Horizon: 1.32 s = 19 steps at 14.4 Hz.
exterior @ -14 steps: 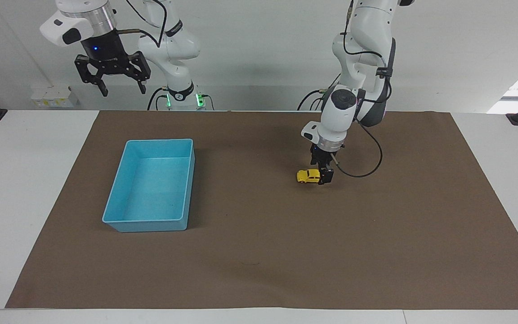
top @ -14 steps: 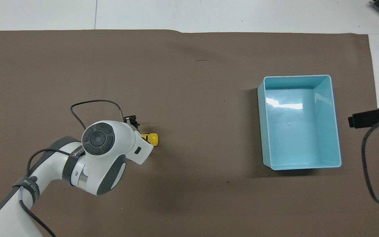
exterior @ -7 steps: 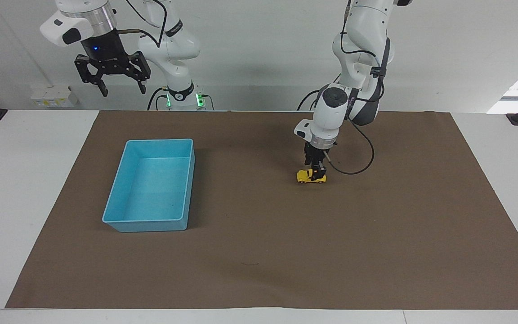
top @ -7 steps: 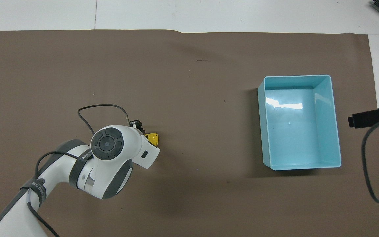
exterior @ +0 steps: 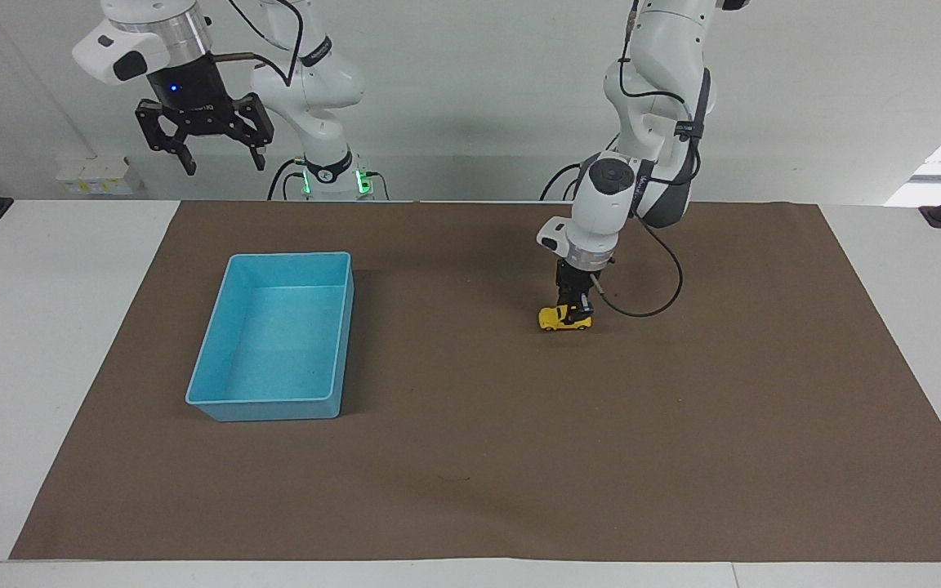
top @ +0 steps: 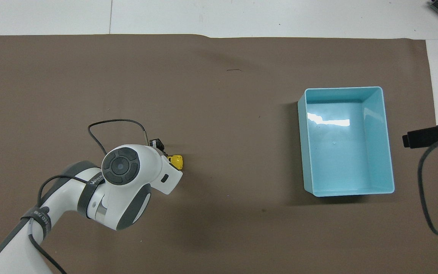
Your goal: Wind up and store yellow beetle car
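The yellow beetle car (exterior: 560, 318) sits on the brown mat toward the left arm's end of the table. My left gripper (exterior: 577, 311) is down on the car's rear half and shut on it. From overhead the left arm's wrist hides most of the car, and only the yellow beetle car's nose (top: 177, 161) shows. My right gripper (exterior: 220, 160) hangs open high up at the right arm's end, with nothing between its fingers. The right arm waits.
An empty light blue bin (exterior: 228, 359) stands on the brown mat (exterior: 479, 457) toward the right arm's end; overhead, the bin (top: 388, 152) lies level with the car. A black cable loops from the left wrist.
The left gripper slid from the car's rear end onto its rear half and closed on it. The right arm has not moved.
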Tool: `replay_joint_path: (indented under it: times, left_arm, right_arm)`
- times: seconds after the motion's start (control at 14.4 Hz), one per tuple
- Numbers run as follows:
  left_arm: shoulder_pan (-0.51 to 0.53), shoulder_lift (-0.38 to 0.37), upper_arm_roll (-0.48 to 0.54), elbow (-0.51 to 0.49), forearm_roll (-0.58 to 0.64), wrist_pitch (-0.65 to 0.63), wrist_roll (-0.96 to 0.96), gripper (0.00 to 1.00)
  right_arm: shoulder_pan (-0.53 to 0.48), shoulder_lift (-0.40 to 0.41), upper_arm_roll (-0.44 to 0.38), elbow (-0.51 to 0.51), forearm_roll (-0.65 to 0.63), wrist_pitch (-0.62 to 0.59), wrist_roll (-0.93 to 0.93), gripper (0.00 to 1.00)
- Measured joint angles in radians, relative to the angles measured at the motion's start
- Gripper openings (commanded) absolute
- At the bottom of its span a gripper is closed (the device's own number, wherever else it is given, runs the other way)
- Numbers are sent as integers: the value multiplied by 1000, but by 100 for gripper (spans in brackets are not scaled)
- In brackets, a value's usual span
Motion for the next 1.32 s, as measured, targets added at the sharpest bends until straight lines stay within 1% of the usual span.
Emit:
replay_joint_path:
  times: [0.28, 0.76, 1.32]
  left_arm:
    - [27, -8, 4, -6, -1, -16, 69, 0]
    - [127, -26, 6, -21, -2, -49, 177, 0]
    - [209, -33, 9, -23, -2, -74, 270, 0]
  right_arm:
    - [0, 0, 0, 0, 0, 0, 0, 100]
    - [0, 0, 0, 0, 0, 0, 0, 100]
    - [0, 0, 0, 0, 0, 0, 0, 100]
